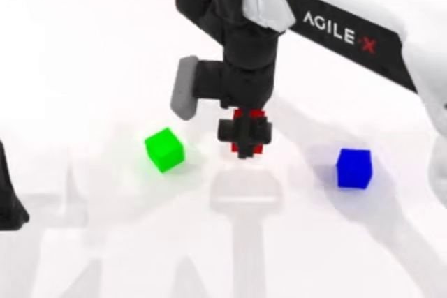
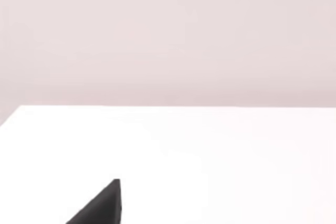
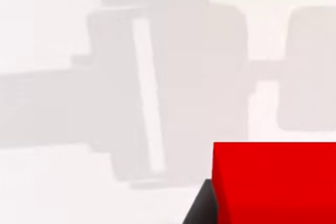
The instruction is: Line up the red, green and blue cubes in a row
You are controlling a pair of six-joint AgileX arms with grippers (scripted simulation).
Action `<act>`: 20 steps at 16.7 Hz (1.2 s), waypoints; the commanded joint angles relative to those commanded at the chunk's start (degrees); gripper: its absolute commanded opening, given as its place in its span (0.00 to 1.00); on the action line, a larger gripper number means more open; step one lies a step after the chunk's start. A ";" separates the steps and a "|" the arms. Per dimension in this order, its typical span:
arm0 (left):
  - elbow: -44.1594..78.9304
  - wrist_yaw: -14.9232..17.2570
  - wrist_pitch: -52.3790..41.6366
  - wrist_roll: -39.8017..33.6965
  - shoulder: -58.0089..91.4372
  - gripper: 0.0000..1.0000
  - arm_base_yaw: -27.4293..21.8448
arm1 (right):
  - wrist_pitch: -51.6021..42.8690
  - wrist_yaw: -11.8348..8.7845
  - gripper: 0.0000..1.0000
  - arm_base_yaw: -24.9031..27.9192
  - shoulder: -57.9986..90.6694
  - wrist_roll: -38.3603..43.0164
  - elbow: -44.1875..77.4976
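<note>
1 red cube (image 1: 246,118) sits gripped inside the right claw (image 1: 244,136).

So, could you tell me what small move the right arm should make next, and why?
Probably lower straight down and release. The right end effector holds the red cube between the green cube and blue cube, above its shadow, so it looks airborne over the gap.

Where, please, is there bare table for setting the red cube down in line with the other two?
The clearest patch lies between the green cube and the blue cube, under the right hand shut on the red cube. The table is also bare left of the green cube. The left arm's black edge sits at the left rim.
</note>
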 joint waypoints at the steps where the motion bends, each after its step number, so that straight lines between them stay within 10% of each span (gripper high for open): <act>1: 0.00 0.00 0.00 0.00 0.00 1.00 0.00 | -1.38 0.02 0.00 3.55 1.46 1.76 2.98; 6: 0.00 0.00 0.00 0.00 0.00 1.00 0.00 | -5.02 0.33 0.00 12.76 5.16 7.52 11.82; 20: 0.00 0.00 0.00 0.00 0.00 1.00 0.00 | 11.32 0.31 0.00 12.93 4.23 7.63 -5.42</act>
